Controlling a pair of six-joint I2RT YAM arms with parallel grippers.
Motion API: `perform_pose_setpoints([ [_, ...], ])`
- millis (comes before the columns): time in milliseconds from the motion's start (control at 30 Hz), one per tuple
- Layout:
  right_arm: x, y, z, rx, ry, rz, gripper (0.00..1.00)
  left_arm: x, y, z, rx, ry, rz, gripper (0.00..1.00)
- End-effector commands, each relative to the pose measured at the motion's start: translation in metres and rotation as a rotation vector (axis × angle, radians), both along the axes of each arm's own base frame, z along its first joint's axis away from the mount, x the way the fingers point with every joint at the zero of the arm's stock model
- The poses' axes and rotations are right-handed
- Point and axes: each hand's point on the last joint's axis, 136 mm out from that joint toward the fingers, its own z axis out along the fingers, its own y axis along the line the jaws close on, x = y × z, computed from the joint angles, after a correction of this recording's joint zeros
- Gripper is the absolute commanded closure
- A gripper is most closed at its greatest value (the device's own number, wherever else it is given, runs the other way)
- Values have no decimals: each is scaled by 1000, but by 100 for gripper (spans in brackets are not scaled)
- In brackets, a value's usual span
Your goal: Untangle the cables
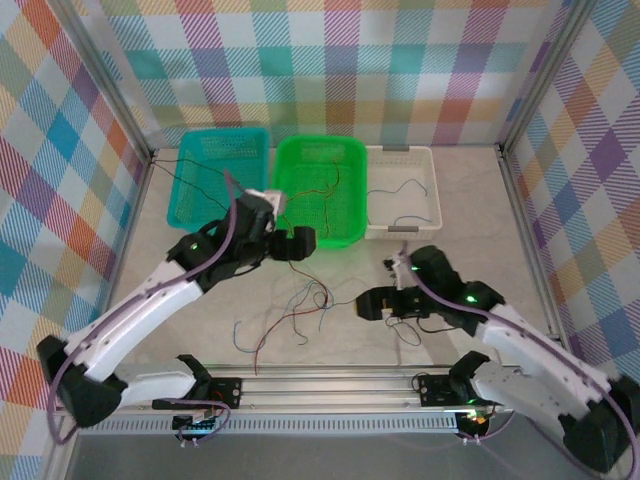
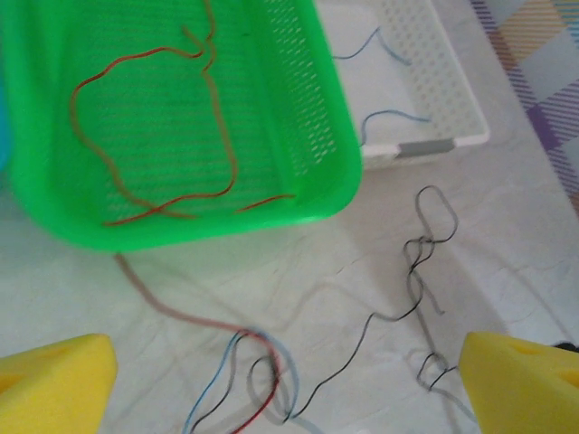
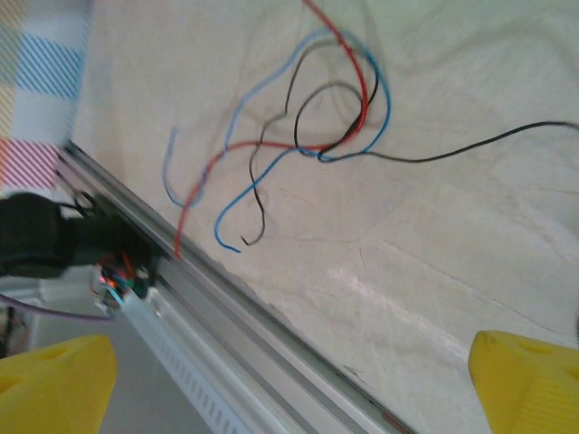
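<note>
The cables [image 1: 300, 308] lie as a loose tangle of thin red, blue and black wires on the table between the arms. My left gripper [image 1: 300, 243] hovers at the front rim of the green basket [image 1: 345, 232], open, with nothing between its yellow pads [image 2: 56, 384]. Below it a brownish wire [image 2: 172, 307] runs from the basket rim down into the tangle [image 2: 262, 384], and a black wire [image 2: 425, 244] loops to the right. My right gripper [image 1: 368, 303] stands open just right of the tangle [image 3: 317, 117], empty above bare table.
Three baskets stand at the back: teal [image 1: 185, 205] with a black wire, green [image 2: 330, 136] with red and brownish wires, white [image 1: 432, 195] with blue wires. An aluminium rail [image 3: 235, 307] runs along the near edge. Checked walls close in the sides.
</note>
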Motion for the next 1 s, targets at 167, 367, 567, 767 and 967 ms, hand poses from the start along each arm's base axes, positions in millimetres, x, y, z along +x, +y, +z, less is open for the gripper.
perform_pose_setpoints([
  [167,21,81,-7,-25,-72,104,2,-43,75,-23,77,21,171,1],
  [367,28,116,-30,-38,-14,132,10,-57,101,-34,118,21,217,0],
  [567,31,116,-49,-96,29,114,31,-60,108,-41,149,28,220,0],
  [767,31,112,-53,-130,39,110,69,-59,103,-49,145,47,211,0],
  [967,36,109,-38,-135,-9,105,85,-60,96,-58,117,80,202,0],
])
